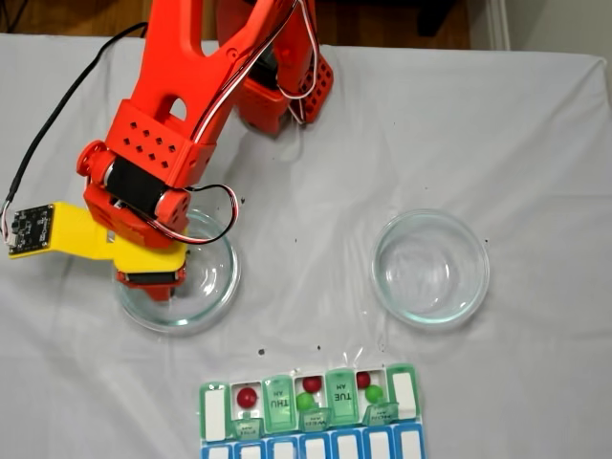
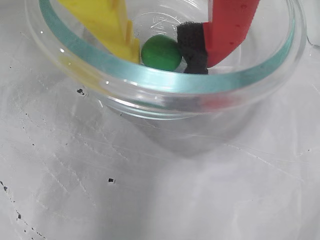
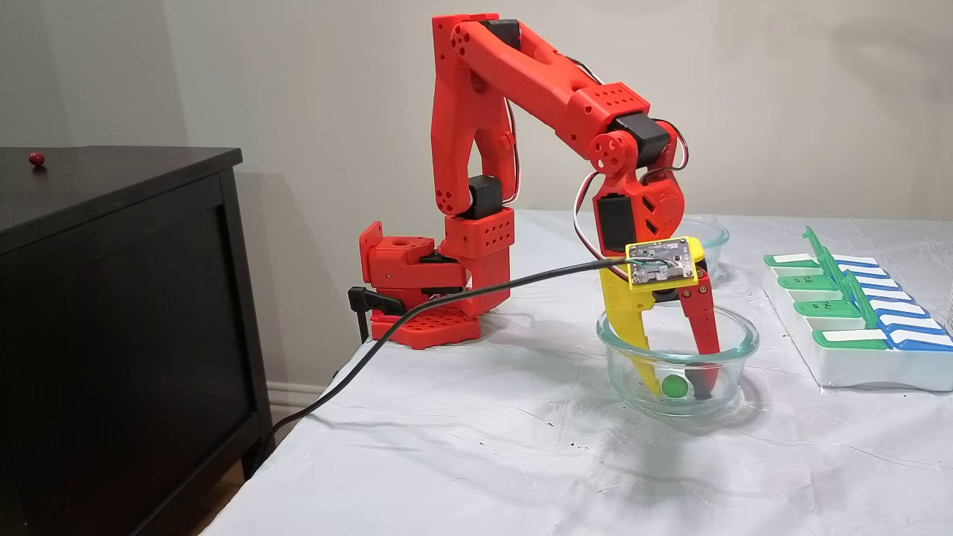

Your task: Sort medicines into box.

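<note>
- Reaching into the dish (image 3: 733, 339), the gripper (image 2: 167, 54) brackets a green pill (image 2: 160, 52) at the bottom; both fingers touch or nearly touch it, but a firm pinch I cannot tell.
- Next, judged: clench, then lift straight up.
- The rim rings the fingers closely; sideways room is scant.
- The box (image 1: 406, 392) lies well off toward the table's edge, pills inside.

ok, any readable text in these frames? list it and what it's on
"THU AM" on a green organizer lid, seen upside down.
"TUE AM" on another green lid, also upside down.
Small open flaps carry print, too blurred to read.
Embossed mark in the glass dish base: illegible.
Camera board: nothing readable.
</note>
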Action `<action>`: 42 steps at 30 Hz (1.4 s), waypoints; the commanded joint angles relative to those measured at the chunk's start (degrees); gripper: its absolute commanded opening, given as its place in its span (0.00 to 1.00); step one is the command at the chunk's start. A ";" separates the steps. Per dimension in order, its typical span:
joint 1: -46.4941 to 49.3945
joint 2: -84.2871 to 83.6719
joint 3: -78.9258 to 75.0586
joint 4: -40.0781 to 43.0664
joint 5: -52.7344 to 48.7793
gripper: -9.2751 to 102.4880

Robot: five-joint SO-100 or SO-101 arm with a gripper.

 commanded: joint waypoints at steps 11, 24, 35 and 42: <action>-0.53 4.57 0.79 -1.41 -0.97 0.11; -8.00 25.75 -1.58 8.00 4.57 0.08; -18.98 19.51 -4.92 -8.00 17.49 0.08; -21.45 6.42 -10.90 -15.82 20.65 0.08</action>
